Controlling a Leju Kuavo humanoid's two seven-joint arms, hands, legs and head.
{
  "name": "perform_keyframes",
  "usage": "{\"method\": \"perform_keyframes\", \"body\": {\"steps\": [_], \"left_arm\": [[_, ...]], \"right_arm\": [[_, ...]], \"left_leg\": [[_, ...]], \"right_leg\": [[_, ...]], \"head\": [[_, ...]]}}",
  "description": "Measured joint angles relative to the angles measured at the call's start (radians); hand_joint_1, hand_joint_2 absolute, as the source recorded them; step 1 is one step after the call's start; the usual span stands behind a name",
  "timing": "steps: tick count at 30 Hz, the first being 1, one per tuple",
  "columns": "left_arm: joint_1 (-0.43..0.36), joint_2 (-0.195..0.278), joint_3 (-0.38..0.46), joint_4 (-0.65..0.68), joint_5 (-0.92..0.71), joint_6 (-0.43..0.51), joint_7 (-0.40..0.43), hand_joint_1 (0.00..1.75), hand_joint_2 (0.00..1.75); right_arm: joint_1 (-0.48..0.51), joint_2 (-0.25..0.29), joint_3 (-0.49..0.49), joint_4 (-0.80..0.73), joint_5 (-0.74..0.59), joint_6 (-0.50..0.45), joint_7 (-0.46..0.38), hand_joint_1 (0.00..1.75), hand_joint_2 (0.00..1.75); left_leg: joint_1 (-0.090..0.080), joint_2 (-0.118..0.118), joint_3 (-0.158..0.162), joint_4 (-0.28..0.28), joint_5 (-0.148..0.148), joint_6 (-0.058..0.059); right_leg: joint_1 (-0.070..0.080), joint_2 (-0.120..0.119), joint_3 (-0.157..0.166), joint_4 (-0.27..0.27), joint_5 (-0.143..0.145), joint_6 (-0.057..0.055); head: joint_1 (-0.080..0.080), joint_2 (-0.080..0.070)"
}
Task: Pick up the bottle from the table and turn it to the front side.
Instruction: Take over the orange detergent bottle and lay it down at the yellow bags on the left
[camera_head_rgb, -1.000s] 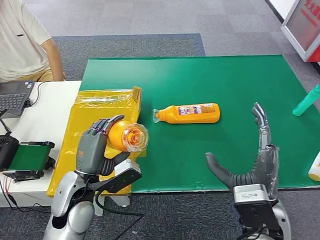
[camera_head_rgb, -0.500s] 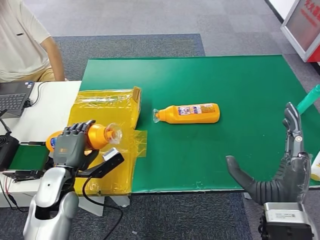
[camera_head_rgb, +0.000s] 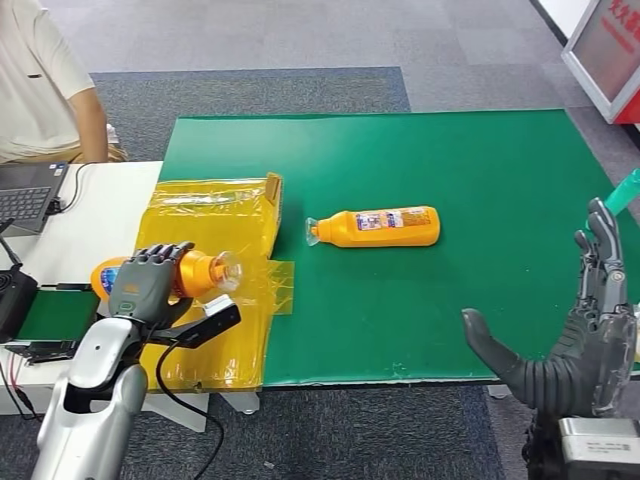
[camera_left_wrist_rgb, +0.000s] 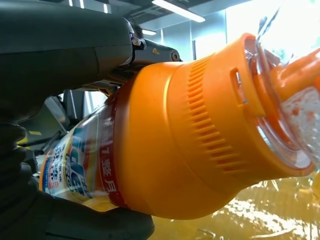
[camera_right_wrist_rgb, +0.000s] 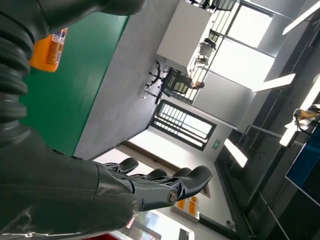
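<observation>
Since the earlier frames, the left robot hand has carried its orange bottle away from the green mat to the outer edge of the yellow plastic bag, and now holds it level, clear cap toward the mat. The fingers wrap the bottle's body; the left wrist view shows a glossy orange shoulder with a ribbed collar, a transparent cap and a printed label. The right robot hand has drawn back from the mat's middle to its near right corner; it holds nothing, fingers spread wide and upright, thumb out toward the bag. A second orange bottle, smooth plastic with a paper label, lies unmoved on its side on the mat, just beyond the bag, cap toward it. The bag is crinkled and shiny, overlapping the mat's edge and the white surface. A seated person is behind that surface.
</observation>
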Motion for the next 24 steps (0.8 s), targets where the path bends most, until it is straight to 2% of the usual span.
{"method": "perform_keyframes", "body": {"steps": [8, 21, 24], "left_arm": [[-0.024, 0.026, -0.017, 0.075, 0.039, -0.016, -0.032, 1.75, 1.75], [-0.083, 0.019, -0.058, 0.136, 0.046, -0.014, -0.029, 1.75, 1.75], [-0.091, 0.012, -0.075, 0.146, 0.043, -0.013, -0.029, 1.75, 1.75]], "right_arm": [[-0.013, 0.000, -0.004, 0.016, -0.017, -0.002, -0.018, 0.00, 1.75], [-0.013, 0.000, -0.005, 0.019, -0.022, -0.020, -0.049, 0.00, 1.75], [-0.013, 0.000, -0.005, 0.019, -0.071, 0.000, -0.047, 0.00, 1.75]], "left_leg": [[0.000, 0.000, 0.000, 0.000, 0.000, 0.000], [0.000, 0.000, 0.000, 0.000, 0.000, 0.000], [0.000, 0.000, 0.000, 0.000, 0.000, 0.000]], "right_leg": [[0.000, 0.000, 0.000, 0.000, 0.000, 0.000], [0.000, 0.000, 0.000, 0.000, 0.000, 0.000], [0.000, 0.000, 0.000, 0.000, 0.000, 0.000]], "head": [[0.000, 0.000], [0.000, 0.000], [0.000, 0.000]]}}
